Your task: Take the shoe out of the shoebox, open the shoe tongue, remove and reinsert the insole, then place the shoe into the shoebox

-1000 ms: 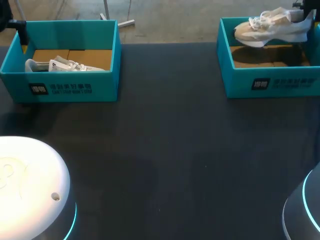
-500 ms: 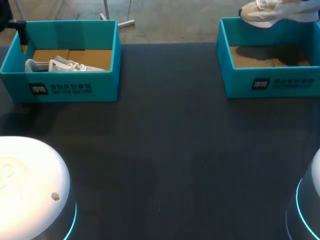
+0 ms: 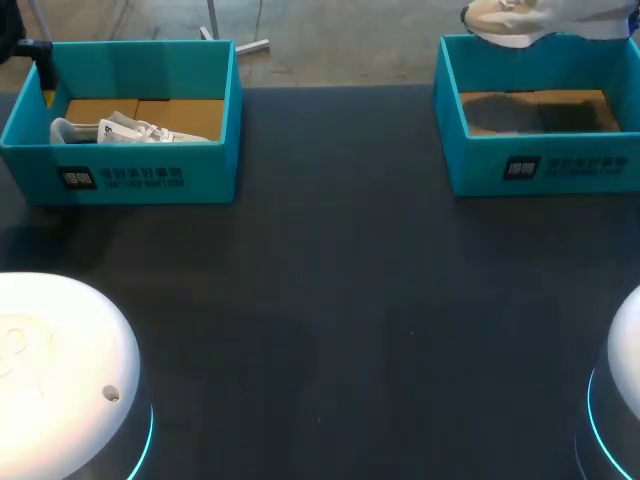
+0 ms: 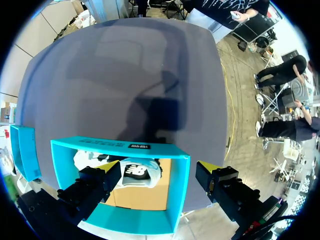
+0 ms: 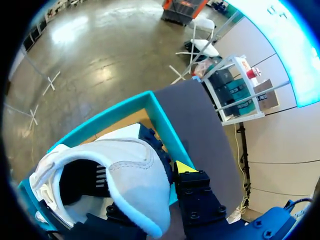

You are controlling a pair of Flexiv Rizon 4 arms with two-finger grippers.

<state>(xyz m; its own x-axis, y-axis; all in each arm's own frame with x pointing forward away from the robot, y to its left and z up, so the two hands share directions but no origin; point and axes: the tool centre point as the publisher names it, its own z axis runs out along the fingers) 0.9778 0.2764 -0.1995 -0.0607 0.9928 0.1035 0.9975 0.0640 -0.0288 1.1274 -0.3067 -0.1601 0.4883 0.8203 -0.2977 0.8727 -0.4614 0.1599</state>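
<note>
Right wrist view: my right pincer [image 5: 150, 196] is pinching the beige-and-white sneaker [image 5: 117, 172] at its heel. One yellow-tipped finger [image 5: 186, 172] lies against the outside of the heel. The other is mostly hidden by the shoe's collar. The sneaker's mouth faces the camera, with a dark lining inside, and its toe points to the lower left. Under it is the teal right shoebox [image 5: 152, 102], with a strip of its brown cardboard floor showing past the sole.

In the head view the sneaker hangs in the air over the far wall of the right shoebox, touching nothing. Its toe points toward the table's middle. The box's floor carries only a dark shadow.

In the left wrist view my left pincer [image 4: 157, 172] is spread wide and grips nothing. It hovers above the left shoebox [image 4: 120, 145]. One finger is over the box's inside and the other is out past its side wall. Below, a second sneaker [image 4: 137, 172], white and grey, lies on the cardboard floor in the gap between the fingers, not touching either. Both boxes stand well apart at the far corners of the dark table [image 3: 330, 300].
</note>
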